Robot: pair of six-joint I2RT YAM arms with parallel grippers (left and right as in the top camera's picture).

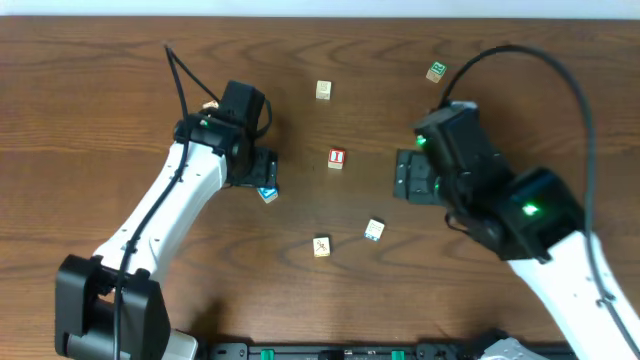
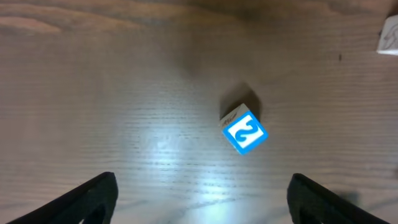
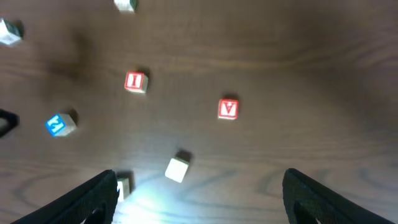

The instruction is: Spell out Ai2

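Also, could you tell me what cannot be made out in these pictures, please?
Overhead: tan block letter too small to read; A block unseen, probably under the right gripper.
Left wrist: corner block cut off by the right edge.
Right wrist: top block cut off by the edge.

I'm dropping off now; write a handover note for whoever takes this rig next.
Left claw: open, empty, hovering above the blue 2 block, not gripping it.
Right claw: open, empty, red A block ahead of it.
Red I block lies apart from both.
Done: no letters lined up yet.
Left: set A, I, 2 in a row.
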